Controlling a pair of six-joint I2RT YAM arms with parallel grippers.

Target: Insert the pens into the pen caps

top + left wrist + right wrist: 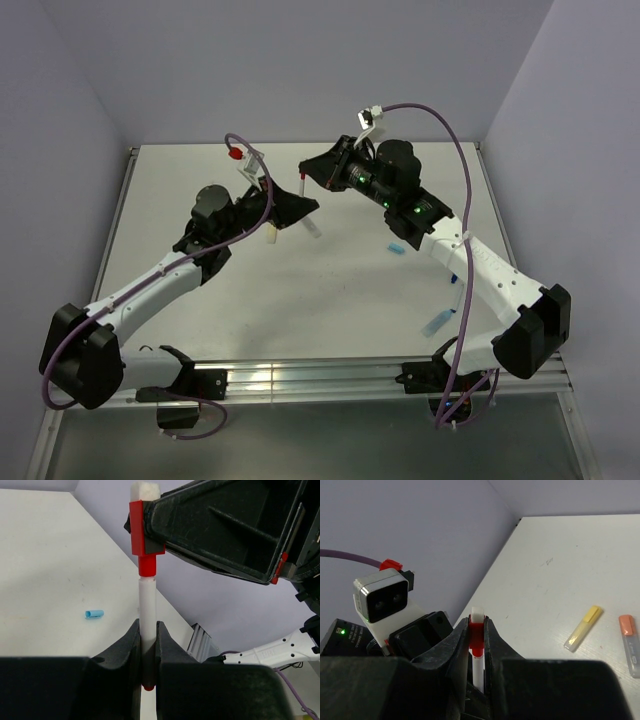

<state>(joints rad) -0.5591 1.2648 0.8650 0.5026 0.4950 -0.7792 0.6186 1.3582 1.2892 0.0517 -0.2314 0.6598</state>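
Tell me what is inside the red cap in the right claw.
The white pen, gripped by the left claw, enters the red cap from below. The cap and right claw cover its tip, so depth cannot be seen.

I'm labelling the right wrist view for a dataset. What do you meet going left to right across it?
left arm's wrist camera → red cap pinched in the right gripper → yellow pen → orange-capped pen
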